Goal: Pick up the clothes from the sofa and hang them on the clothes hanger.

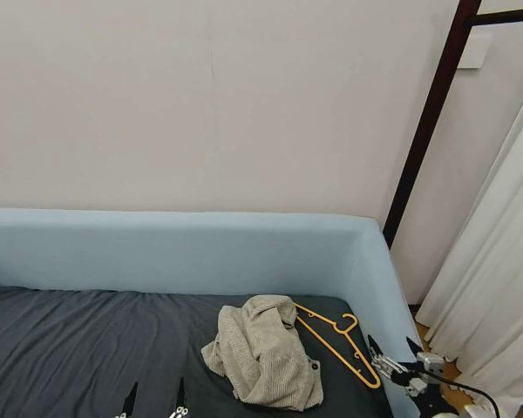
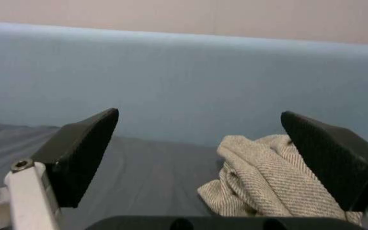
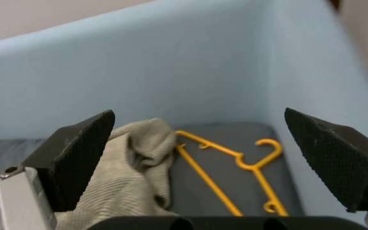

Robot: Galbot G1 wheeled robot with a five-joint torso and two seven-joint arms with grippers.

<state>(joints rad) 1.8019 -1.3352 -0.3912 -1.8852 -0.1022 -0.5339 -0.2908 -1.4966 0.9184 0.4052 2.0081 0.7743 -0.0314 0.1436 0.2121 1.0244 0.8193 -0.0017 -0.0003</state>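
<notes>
A crumpled beige knit garment (image 1: 261, 352) lies on the dark grey seat of the sofa, near its right end. An orange hanger (image 1: 337, 340) lies flat beside it, partly tucked under the cloth. My left gripper (image 1: 155, 399) pokes up at the bottom edge, left of the garment, open and empty. My right gripper (image 1: 392, 353) hovers by the sofa's right arm, just right of the hanger, open. The left wrist view has the garment (image 2: 267, 182) ahead between the fingers. In the right wrist view the garment (image 3: 123, 167) and hanger (image 3: 235, 167) lie ahead.
The pale blue sofa back (image 1: 174, 252) and right arm (image 1: 375, 287) wall in the seat. A dark brown clothes rack post (image 1: 427, 122) rises behind the sofa's right corner. White curtains (image 1: 497, 279) hang at the right.
</notes>
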